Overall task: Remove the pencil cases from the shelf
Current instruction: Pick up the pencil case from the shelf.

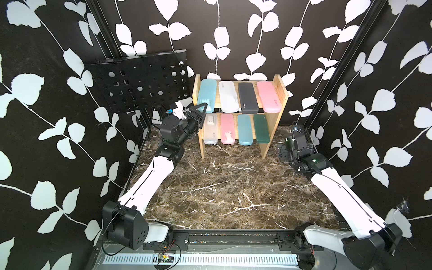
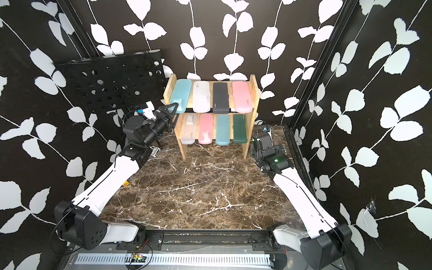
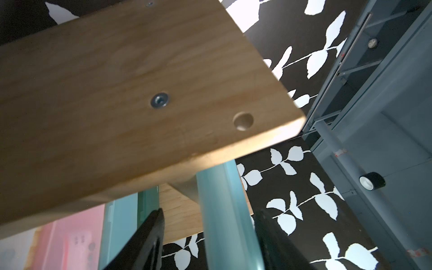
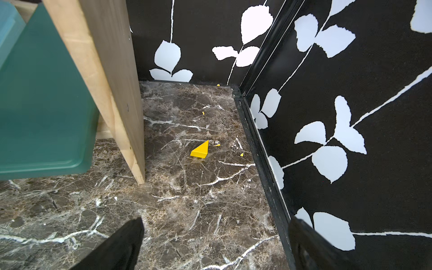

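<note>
Marble tabletop [image 1: 233, 187]. Left gripper [image 1: 203, 109] straddled light blue case [image 1: 207, 92] overhanging shelf [image 1: 280, 93] top tier, one finger [image 3: 145, 238] not touching, unclamped: uneven squeeze could twist it into white case [image 1: 228, 95]. Right gripper [image 4: 215, 236] stood open, empty

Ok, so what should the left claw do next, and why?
Probably close the jaws on the light blue case at the left end of the top tier. The left gripper straddles the case's near end, but wood shows between one finger and the case, so it isn't pinched yet. All eight cases lie on the shelf. Pulling now might slip.
</note>
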`<action>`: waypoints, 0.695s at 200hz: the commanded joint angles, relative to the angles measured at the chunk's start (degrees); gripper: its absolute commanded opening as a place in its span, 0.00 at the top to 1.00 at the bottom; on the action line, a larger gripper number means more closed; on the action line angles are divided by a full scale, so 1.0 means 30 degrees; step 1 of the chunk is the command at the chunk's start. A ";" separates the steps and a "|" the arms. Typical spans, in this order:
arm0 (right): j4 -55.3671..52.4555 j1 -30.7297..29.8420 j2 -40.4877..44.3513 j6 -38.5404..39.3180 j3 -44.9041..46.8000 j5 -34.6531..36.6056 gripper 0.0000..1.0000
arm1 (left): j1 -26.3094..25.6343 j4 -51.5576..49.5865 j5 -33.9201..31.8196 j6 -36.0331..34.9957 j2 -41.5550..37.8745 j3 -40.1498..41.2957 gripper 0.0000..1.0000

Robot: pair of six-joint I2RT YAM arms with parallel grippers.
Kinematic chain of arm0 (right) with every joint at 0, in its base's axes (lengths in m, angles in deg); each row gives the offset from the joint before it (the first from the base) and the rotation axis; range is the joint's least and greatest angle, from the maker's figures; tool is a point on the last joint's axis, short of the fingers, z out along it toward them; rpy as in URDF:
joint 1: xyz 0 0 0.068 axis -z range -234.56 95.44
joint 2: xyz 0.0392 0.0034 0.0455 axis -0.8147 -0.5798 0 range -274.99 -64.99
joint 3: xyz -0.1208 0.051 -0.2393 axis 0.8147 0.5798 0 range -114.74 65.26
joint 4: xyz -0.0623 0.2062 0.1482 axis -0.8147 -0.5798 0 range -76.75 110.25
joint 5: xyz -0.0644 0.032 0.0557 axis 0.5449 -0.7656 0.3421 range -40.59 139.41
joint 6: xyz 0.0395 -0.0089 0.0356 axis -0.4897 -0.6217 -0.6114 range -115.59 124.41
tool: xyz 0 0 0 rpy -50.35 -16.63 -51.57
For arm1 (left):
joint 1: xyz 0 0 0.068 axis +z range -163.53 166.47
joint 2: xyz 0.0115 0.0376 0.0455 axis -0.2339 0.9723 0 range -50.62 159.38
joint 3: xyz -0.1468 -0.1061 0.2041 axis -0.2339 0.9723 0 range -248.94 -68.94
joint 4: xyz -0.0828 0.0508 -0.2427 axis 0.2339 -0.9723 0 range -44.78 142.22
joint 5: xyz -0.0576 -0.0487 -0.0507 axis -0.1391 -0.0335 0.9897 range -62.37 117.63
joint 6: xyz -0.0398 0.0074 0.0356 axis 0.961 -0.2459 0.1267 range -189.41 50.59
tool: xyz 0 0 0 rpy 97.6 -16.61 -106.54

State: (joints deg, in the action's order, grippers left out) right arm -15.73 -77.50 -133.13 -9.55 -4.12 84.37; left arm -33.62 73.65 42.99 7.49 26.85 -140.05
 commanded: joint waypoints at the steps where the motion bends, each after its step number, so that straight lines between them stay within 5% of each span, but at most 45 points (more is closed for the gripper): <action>1: -0.0323 -0.0073 -0.0058 -0.0095 -0.0910 -0.0110 0.01 | 0.0027 0.0040 -0.0103 -0.0194 -0.0272 -0.0598 0.52; 28: -0.0478 -0.0088 -0.0105 -0.0205 -0.0983 -0.0284 0.00 | 0.0019 -0.0174 -0.0138 -0.0263 -0.0546 -0.0412 0.59; 87: -0.0814 -0.0105 0.0206 -0.0359 -0.1101 -0.0678 0.01 | 0.0020 -0.0191 -0.0249 -0.0434 -0.1371 0.0599 1.00; 139: -0.1106 -0.0252 0.0611 -0.0439 -0.1801 -0.0565 0.01 | 0.0027 0.1592 0.0219 -0.1403 -0.1779 0.1207 1.00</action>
State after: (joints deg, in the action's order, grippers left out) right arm -18.58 -77.57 -133.07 -10.14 -5.45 82.32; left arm -33.73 74.50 43.03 6.40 23.55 -137.86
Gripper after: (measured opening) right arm 0.994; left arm 0.181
